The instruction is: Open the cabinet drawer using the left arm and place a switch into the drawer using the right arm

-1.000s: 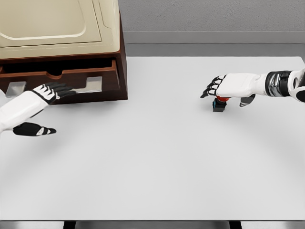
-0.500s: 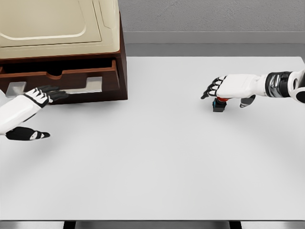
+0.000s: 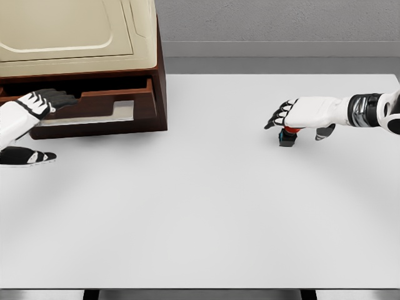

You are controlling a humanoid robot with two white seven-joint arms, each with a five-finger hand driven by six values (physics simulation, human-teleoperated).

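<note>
Spanning the view, the white table carries the cabinet at far left, its drawer only slightly out. The left hand, fingers loosely extended, holding nothing, lies across the drawer's front. Well apart at right, the right hand hovers spread directly above the switch, far nearer it.

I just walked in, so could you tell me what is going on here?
The left hand reaches to the front of the cabinet's drawer, which stands only slightly open. The right hand hovers over a small red and black switch on the white table, fingers spread, not yet gripping it.
</note>
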